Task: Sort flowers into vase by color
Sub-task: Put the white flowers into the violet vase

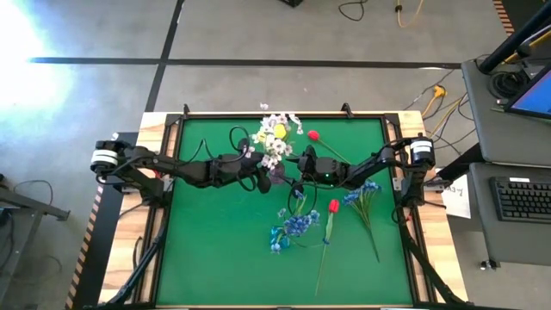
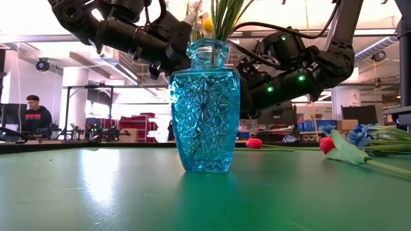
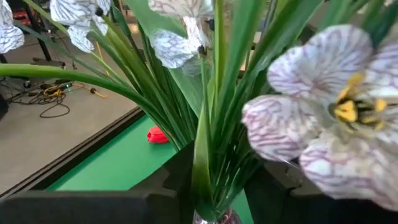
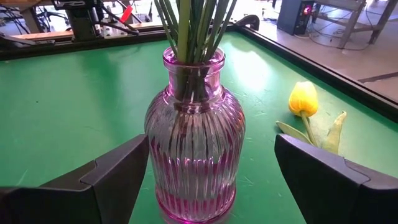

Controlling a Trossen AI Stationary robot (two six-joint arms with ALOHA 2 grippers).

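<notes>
Green felt covers the table [image 1: 207,250], and behind it we see a workshop where a person [image 2: 35,115] sits at a screen. Two vases stand near the table's middle: a blue cut-glass vase [image 2: 204,109] close to the low camera, and a pink ribbed vase [image 4: 194,134] holding green stems. Our right gripper [image 4: 211,177] sits level with the pink vase, fingers spread wide on either side of it — not touching the glass. Our left gripper [image 1: 258,165] hovers among the white veined blooms [image 3: 323,124] and their stems; its fingers are slightly parted. On the felt lie loose flowers: a yellow tulip [image 4: 303,99] beside the pink vase, two red tulips [image 1: 333,207] — one nearer the far edge — and blue clustered blooms [image 1: 297,226] toward the near side.
</notes>
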